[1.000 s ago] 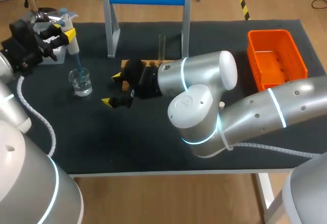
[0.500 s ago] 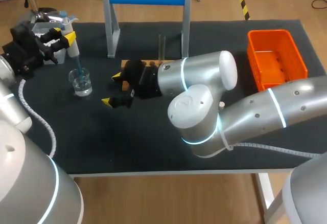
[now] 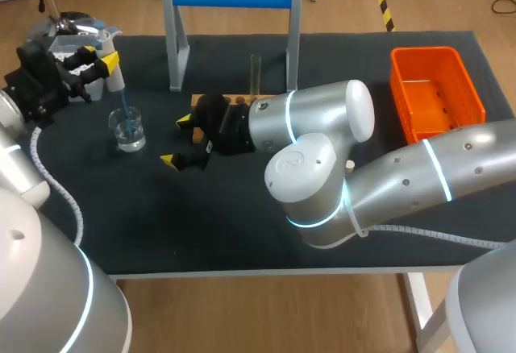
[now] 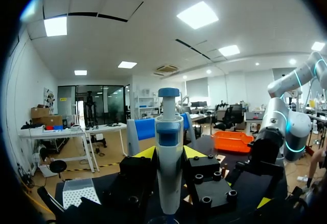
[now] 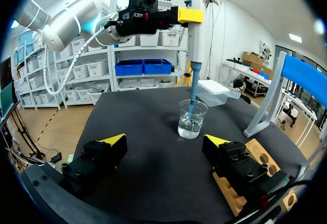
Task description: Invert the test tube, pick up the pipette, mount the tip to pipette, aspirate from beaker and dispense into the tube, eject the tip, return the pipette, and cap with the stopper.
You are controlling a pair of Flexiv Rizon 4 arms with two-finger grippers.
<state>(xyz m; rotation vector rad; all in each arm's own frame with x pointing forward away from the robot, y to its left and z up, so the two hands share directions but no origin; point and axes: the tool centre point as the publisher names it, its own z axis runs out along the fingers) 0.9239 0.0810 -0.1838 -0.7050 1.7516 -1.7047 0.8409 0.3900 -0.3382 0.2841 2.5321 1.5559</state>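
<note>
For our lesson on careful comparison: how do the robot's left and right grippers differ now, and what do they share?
The left gripper is shut on the pipette; the right gripper is open and empty. The left gripper is held above the beaker, the pipette's blue tip dipping into it; the right gripper sits low over the mat, facing the beaker. Both have two fingers with yellow tips.

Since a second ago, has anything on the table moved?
The left gripper, shut on the pipette, sank slightly toward the beaker, with the blue tip staying inside it. The right gripper, open beside the beaker, the test tube and the orange bin did not move.
</note>
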